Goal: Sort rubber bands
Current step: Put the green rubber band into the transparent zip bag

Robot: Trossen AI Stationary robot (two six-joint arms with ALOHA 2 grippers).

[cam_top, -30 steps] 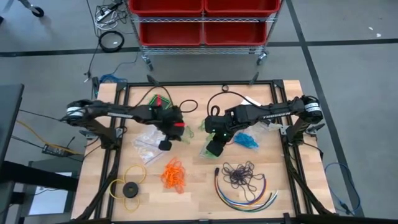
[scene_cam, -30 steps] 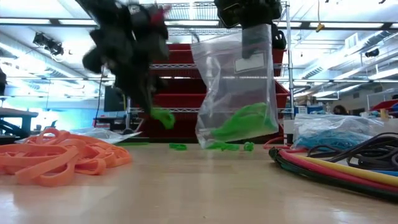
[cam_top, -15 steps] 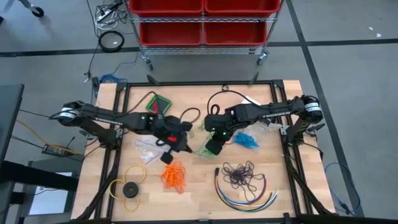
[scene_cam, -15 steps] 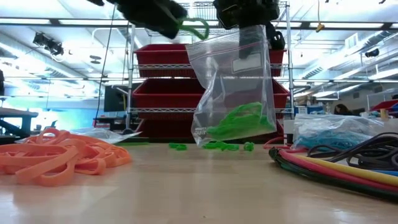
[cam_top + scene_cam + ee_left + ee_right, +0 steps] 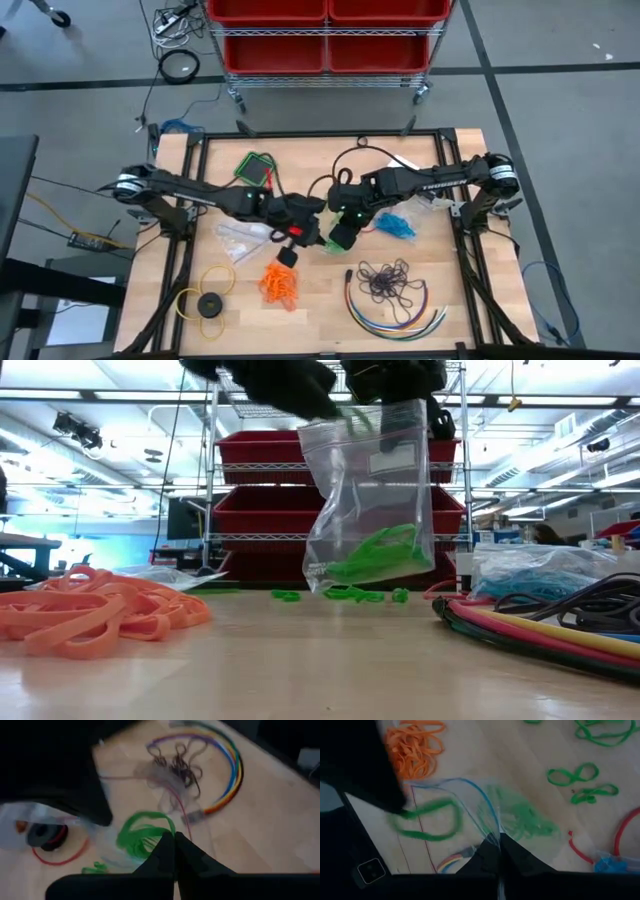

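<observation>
My right gripper (image 5: 333, 243) pinched the bag (image 5: 375, 495) at table centre; my left gripper (image 5: 172, 836), pinching green bands (image 5: 142, 834), was at its mouth. Orange pile (image 5: 279, 282) at 7 o'clock, purple (image 5: 386, 280) at 5, loose greens (image 5: 580, 782) unsorted.

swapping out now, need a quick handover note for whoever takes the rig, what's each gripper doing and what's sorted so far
Right gripper: shut on the bag, held up mid-table.
Left gripper: shut on a green band, at the bag's mouth.
Done: some green bands are in the bag.
Left: loose green bands on the table, orange pile, dark purple pile; blue bands lie right of the bag.
</observation>
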